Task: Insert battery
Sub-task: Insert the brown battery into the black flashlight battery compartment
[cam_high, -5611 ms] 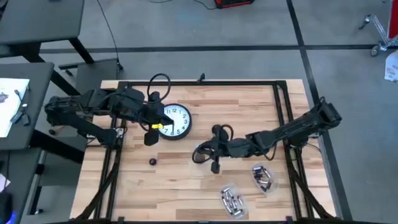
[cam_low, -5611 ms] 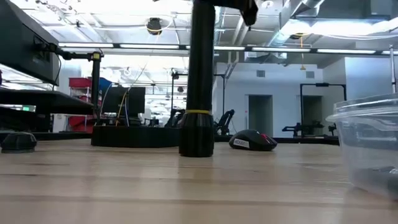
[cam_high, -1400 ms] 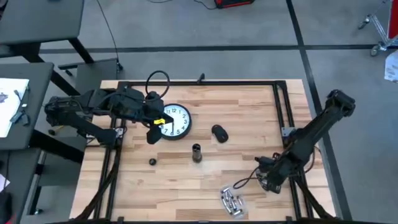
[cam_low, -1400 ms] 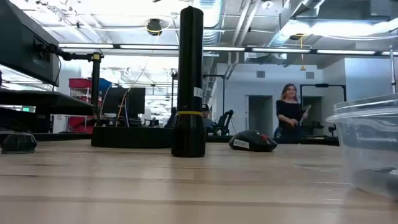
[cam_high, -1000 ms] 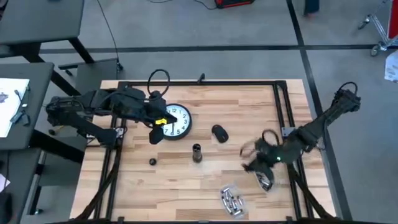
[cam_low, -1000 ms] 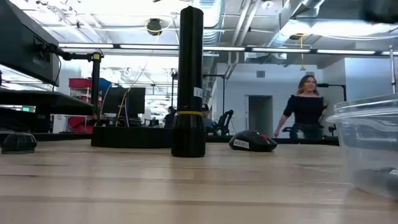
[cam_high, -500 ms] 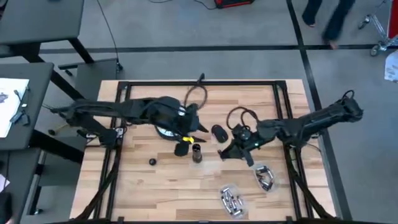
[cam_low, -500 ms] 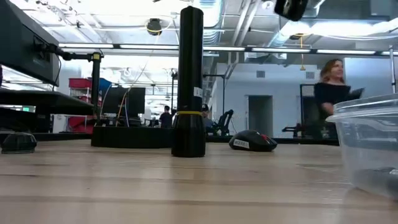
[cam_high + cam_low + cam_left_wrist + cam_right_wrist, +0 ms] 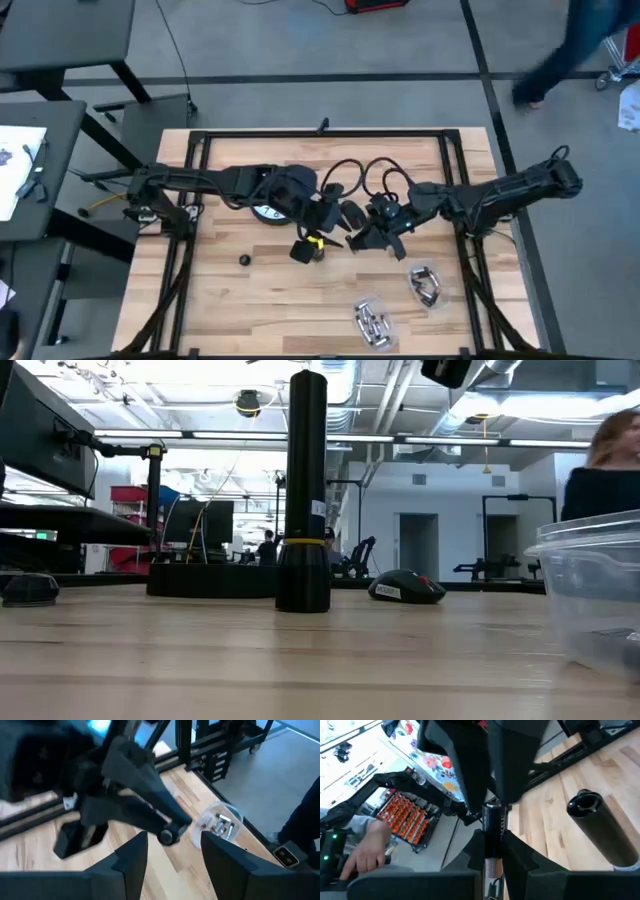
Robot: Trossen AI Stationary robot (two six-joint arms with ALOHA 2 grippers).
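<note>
- The flashlight (image 9: 306, 490) stands upright near the middle of the bench (image 9: 270, 300), its open end up (seen from the right wrist (image 9: 586, 806)).
- The right tool (image 9: 492, 847) grips a battery (image 9: 493, 827) between its fingers, held above the bench close beside the flashlight.
- The left tool (image 9: 172, 852) hangs over the mid-bench with its fingers apart and nothing between them; the high view puts it (image 9: 308, 248) at the flashlight.
- A computer mouse (image 9: 406, 589) lies just beyond the flashlight.
- Clear container (image 9: 425, 284) with batteries sits toward the right front; a second one (image 9: 372, 325) lies nearer the front edge.
- A small dark cap (image 9: 245, 261) lies left of centre.
- A person (image 9: 605, 465) shows beyond the bench.
</note>
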